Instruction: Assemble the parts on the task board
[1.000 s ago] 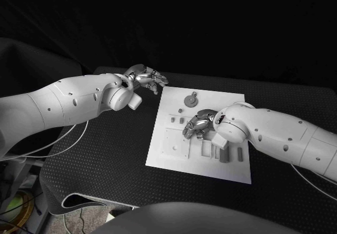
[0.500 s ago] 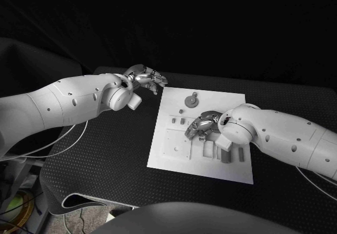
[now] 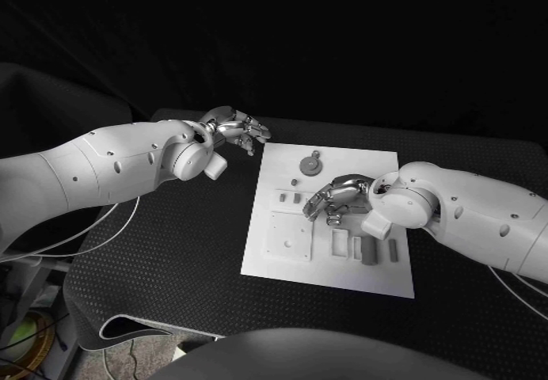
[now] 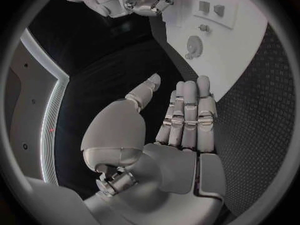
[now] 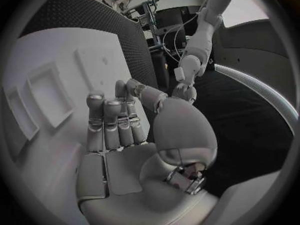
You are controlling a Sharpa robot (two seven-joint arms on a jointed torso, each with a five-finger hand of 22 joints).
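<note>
Head view: a white rectangular task board is seen lying flat in the middle of the black textured table. Small grey parts are set on it: a round gear-like disc near the far edge, little blocks along the left-hand side, a square recessed plate lower down, and upright grey bars towards the near right.

The silver left hand is held off the board, just beyond its far left corner, over the table. In the left wrist view its fingers are extended side by side with the thumb apart; nothing is held.

The silver right hand is poised over the middle of the board, between the disc and the bars. In the right wrist view its fingers are stretched out together above the white surface, palm bare, thumb and forefinger pinched together, most likely on a small part. Whether the fingertips touch the board cannot be told.

In the left wrist view the gear-like disc and two of the blocks are visible on the board beyond the fingers.
</note>
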